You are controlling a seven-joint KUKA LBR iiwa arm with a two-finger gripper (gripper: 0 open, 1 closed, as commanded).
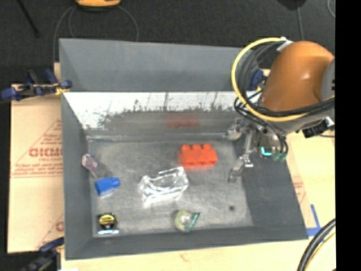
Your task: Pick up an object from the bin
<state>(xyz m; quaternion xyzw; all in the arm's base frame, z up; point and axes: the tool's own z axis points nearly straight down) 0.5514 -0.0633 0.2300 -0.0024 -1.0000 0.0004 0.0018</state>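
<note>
Grey bin (169, 78) holds an orange brick (198, 156) near the jaws.

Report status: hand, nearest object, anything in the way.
Hand over the bin's right side, nothing visible in it. Nearest: red studded block, view-left of it, apart. Nothing between them.
</note>
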